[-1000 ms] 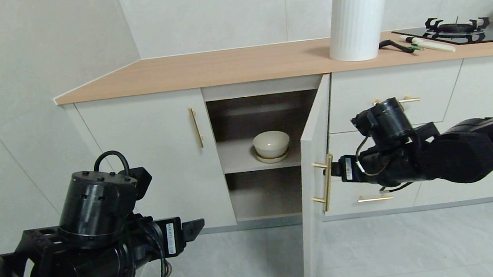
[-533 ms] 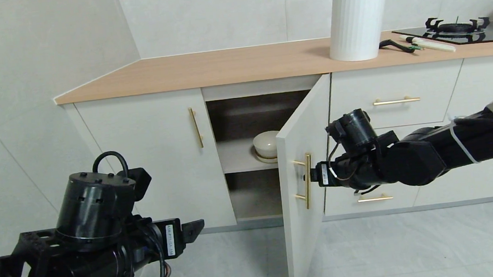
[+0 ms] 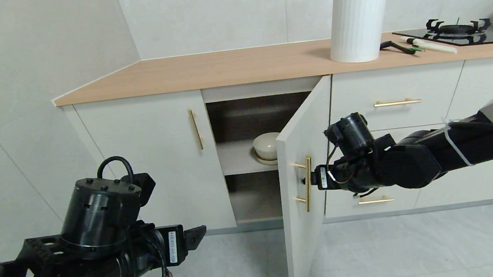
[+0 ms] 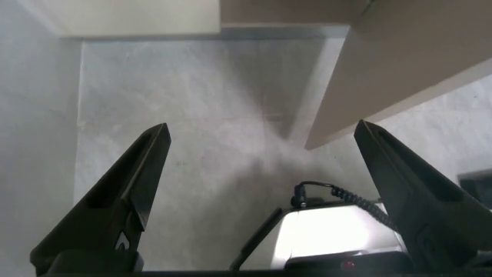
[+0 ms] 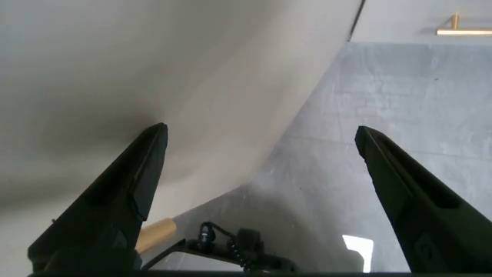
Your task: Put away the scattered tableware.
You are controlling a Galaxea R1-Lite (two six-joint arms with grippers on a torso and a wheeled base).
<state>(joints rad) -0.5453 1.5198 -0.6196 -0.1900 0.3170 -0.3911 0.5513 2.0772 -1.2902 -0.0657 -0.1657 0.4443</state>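
The right hand (image 3: 310,180), spread wide and empty, has swung the cupboard door (image 3: 303,232) ahead of it half shut over the bowl (image 3: 266,145) beyond, so tidying looks nearly done.

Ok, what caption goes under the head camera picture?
Right pincer at the gold handle of the half-open cabinet door; a bowl sits shelved inside.

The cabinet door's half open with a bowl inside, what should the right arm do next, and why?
Probably push the door shut with the right pincer: it sits open at the handle, the door stands ajar, and the bowl already sits on the shelf.
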